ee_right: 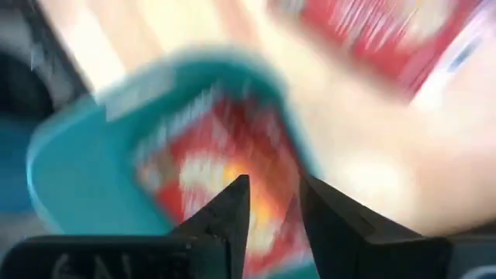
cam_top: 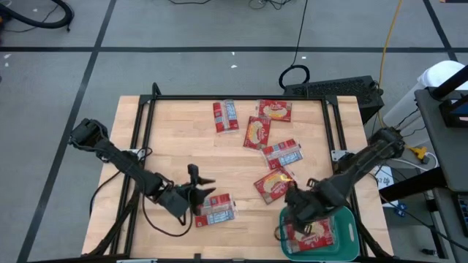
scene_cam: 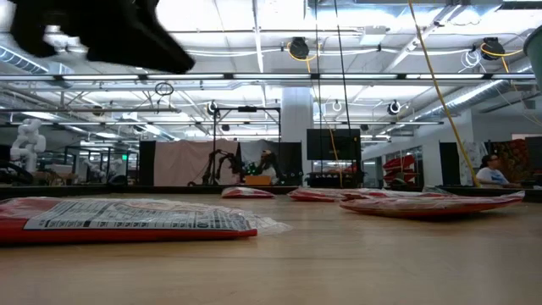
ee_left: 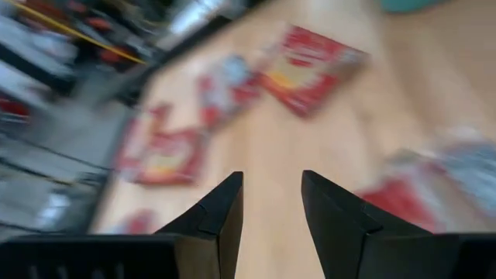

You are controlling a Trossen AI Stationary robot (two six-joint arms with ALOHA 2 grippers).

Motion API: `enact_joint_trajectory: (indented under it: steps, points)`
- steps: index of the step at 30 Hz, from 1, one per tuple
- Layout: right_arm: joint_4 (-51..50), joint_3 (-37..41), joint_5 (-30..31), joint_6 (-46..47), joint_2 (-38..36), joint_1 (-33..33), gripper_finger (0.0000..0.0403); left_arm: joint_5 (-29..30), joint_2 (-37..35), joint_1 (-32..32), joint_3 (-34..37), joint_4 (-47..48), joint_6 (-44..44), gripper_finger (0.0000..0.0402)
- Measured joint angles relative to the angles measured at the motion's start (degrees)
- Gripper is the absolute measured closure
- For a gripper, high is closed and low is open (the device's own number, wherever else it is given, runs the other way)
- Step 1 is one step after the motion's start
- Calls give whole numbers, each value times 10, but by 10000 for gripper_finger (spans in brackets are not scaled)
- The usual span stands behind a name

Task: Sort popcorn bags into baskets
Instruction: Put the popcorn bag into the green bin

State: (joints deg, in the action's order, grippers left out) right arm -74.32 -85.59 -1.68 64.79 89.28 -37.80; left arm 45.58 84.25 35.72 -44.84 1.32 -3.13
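Observation:
Several red popcorn bags lie flat on the wooden table: one label-side up [cam_top: 216,210] near the front, others [cam_top: 274,184] [cam_top: 282,153] [cam_top: 257,133] farther back. The teal basket [cam_top: 349,232] stands at the front right corner with red bags [cam_top: 311,234] in it. My left gripper [cam_top: 199,183] [ee_left: 271,178] is open and empty, just left of the front bag. My right gripper [cam_top: 291,208] [ee_right: 273,182] is open and empty at the basket's left rim [ee_right: 85,147], above a bag in it [ee_right: 209,155].
Two more bags [cam_top: 225,115] [cam_top: 274,109] lie near the table's far edge. A black frame [cam_top: 234,97] borders the table's far and side edges. In the low view the front bag [scene_cam: 127,219] lies close at the left, and others [scene_cam: 423,203] lie farther back.

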Motion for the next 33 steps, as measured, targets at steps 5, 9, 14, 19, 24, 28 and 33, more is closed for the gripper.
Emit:
enact_joint_trajectory:
  steps: [5,9,14,19,24,28,33]
  points:
    - [41,-2,219,-3,-10,-19,305,-72,0,28,0,74,100,266]
    - [113,10,339,-64,-11,-13,305,-114,0,66,0,105,151,266]
    - [359,88,485,-219,-10,-4,305,-127,0,130,0,106,157,266]
    - [666,192,494,-385,-9,24,305,-128,0,181,0,107,168,264]
    - [893,281,436,-450,-7,66,305,-127,0,201,0,107,170,234]
    - [960,308,406,-460,14,93,305,-126,13,203,0,108,162,187]
    - [984,308,405,-460,49,115,305,-125,53,202,0,106,154,140]
